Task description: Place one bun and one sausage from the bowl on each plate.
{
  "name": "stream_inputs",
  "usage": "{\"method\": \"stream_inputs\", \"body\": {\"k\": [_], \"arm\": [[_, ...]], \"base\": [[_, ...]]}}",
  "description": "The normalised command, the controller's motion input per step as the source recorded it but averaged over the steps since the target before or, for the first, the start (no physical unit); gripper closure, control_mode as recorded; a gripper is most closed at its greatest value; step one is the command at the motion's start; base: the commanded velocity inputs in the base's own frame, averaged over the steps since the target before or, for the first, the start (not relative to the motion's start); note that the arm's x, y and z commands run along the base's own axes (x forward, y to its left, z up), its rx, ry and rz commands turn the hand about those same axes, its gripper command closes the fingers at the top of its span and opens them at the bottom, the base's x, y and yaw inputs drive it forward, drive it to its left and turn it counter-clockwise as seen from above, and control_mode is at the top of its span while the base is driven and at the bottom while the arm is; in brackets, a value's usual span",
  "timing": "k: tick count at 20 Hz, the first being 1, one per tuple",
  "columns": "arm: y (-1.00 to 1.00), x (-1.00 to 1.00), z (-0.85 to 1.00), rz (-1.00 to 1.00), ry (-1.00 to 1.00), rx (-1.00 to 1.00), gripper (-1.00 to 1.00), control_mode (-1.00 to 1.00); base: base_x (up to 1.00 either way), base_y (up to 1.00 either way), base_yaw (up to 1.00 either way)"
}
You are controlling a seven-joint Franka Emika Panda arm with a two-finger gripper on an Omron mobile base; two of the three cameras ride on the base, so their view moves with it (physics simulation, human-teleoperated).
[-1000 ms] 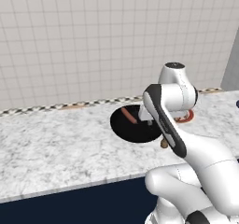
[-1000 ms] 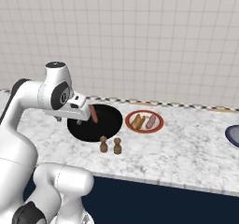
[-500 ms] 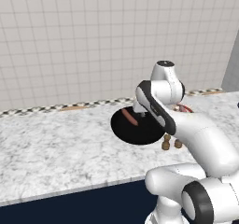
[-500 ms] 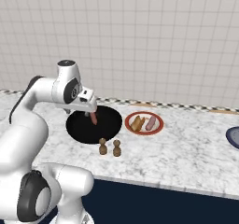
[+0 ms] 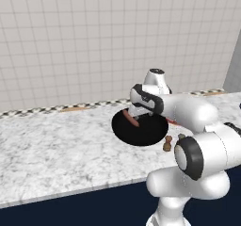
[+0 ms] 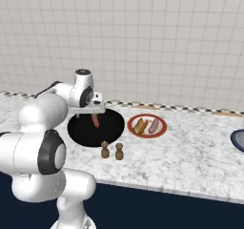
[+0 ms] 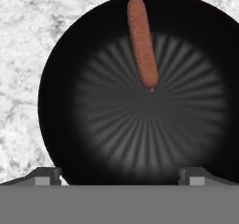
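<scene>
We are holding the fingers [image 7: 120, 175] above the black bowl [image 7: 70, 45], looking straight down into it. In the hand view the two tips are standing wide apart at the lower edge, with nothing between them.

Going left to right in the right base view, we are seeing:

1. The bowl [image 6: 78, 130] on the marble desk [image 6: 190, 161], with the hand directly over its near-left part.
2. One sausage [image 6: 96, 121] lying in the bowl. No bun is showing in the bowl from any view.
3. Two small brown shakers [image 6: 112, 150] standing on the desk just in front of the bowl.
4. The white plate with the red-brown rim [image 6: 147, 126], just beside the bowl, already carrying a bun [image 6: 139, 126] and a sausage side by side.
5. The dark blue plate [image 6: 238, 140] at the far right edge, well apart from the bowl; what little shows of it is bare.

The relation that is governing the coming move: in the hand view the sausage [image 7: 142, 41] is lying ahead of the fingers, toward the top of the view. Its long axis is running nearly up and down, roughly at right angles to the line joining the two tips. We are judging this a favourable line-up: the hand needs to advance over the sausage's middle and descend, with little or no roll. Its near end is sitting close to the bowl's centre.
</scene>
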Motion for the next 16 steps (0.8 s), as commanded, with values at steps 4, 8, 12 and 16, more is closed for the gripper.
{"method": "stream_inputs", "body": {"k": [4, 8, 12, 16], "arm": [[0.13, 0.63, -0.25, 0.00, 0.00, 0.00, -1.00, -1.00], [0.00, 0.56, -0.39, 0.00, 0.00, 0.00, -1.00, -1.00], [0.00, 0.37, -0.50, 0.00, 0.00, 0.00, -1.00, -1.00], [-0.06, 0.16, -0.51, 0.03, 0.00, 0.00, -1.00, -1.00]], "base": [[0.00, 0.00, 0.00], [0.00, 0.00, 0.00], [0.00, 0.00, 0.00], [0.00, 0.00, 0.00]]}}
